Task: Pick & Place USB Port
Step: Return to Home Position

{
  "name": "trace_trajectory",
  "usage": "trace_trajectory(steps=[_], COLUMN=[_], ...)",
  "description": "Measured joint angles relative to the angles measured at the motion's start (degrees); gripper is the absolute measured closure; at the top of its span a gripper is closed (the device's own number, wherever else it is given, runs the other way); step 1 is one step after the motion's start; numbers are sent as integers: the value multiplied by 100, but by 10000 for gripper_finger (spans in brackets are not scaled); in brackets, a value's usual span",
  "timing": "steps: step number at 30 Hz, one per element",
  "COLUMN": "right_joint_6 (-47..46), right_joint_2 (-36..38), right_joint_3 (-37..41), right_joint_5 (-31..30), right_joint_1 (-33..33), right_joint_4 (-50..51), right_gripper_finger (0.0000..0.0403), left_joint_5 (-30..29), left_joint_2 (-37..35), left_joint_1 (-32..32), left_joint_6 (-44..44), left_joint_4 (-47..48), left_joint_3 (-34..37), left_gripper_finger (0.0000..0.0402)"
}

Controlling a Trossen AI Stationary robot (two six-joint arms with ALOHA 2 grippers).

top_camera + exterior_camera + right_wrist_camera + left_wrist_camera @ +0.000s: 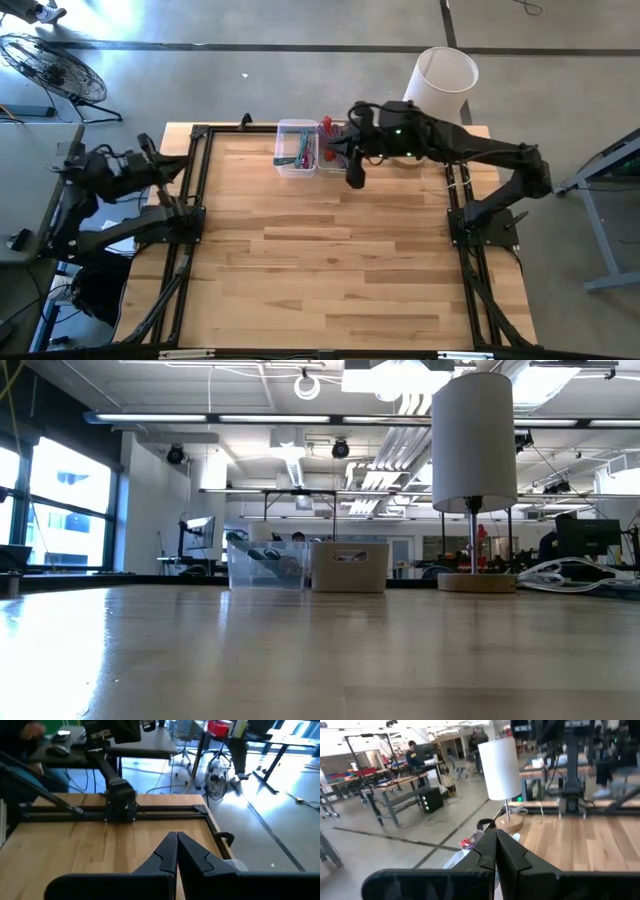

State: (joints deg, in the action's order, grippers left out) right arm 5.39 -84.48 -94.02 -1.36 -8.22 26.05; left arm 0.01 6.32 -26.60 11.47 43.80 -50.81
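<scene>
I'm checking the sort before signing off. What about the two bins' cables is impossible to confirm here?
- Gray opaque bin: high view, the right arm, its shut right tool beside the bins, covers part; low view, its wall hides the contents.
- Clear plastic bin: cables too small to count in the high view, only dark shapes through the wall in the low view.
- Left wrist view: the shut left tool blocks most of both bins.

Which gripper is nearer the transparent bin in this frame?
Right. The right gripper hangs close beside the transparent bin, on the gray bin's side; the left gripper sits at the table's left edge, well away from it.
</scene>
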Motion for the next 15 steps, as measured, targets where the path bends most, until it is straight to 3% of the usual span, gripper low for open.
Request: trace_trajectory(steps=[4, 8, 15], right_joint_6=[129, 213, 85], right_joint_2=[-245, -440, -442], right_joint_3=[2, 4, 383], right_joint_5=[260, 704, 1260], right_joint_1=[-51, -78, -161], right_joint_4=[-170, -346, -931], right_gripper_finger=[402, 403, 403], left_joint_5=[-88, 20, 241], left_joint_2=[-575, -560, -568], left_joint_1=[1, -1, 1], left_joint_6=[-343, -442, -797], left_joint_4=[-550, -939, -2880], left_joint_3=[934, 1644, 2894], left_gripper_finger=[401, 401, 401])
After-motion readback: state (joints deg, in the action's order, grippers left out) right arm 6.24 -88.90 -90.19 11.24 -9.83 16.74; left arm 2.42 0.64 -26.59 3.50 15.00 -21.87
